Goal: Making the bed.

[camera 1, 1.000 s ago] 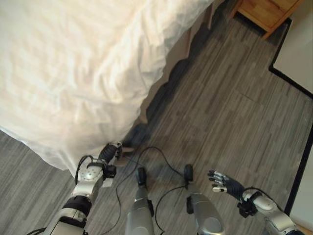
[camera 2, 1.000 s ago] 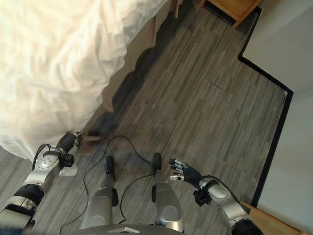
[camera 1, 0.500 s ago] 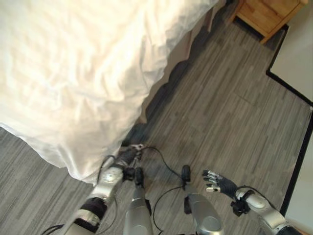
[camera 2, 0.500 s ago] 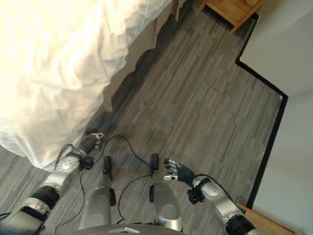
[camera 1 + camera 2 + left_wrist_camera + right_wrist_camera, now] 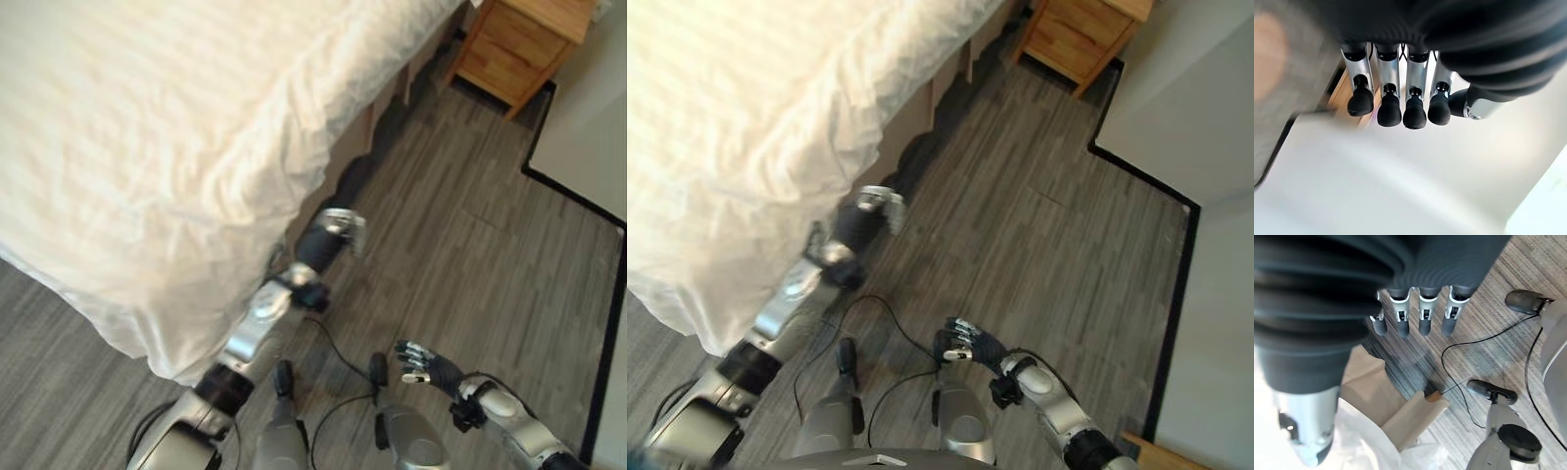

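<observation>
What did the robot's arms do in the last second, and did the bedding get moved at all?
The left hand rose from low at the corner of the white duvet and reached forward along the bed's side, holding nothing. The right hand stayed open above the floor. The camera also shifted a little, so I can't say the duvet itself moved.
</observation>
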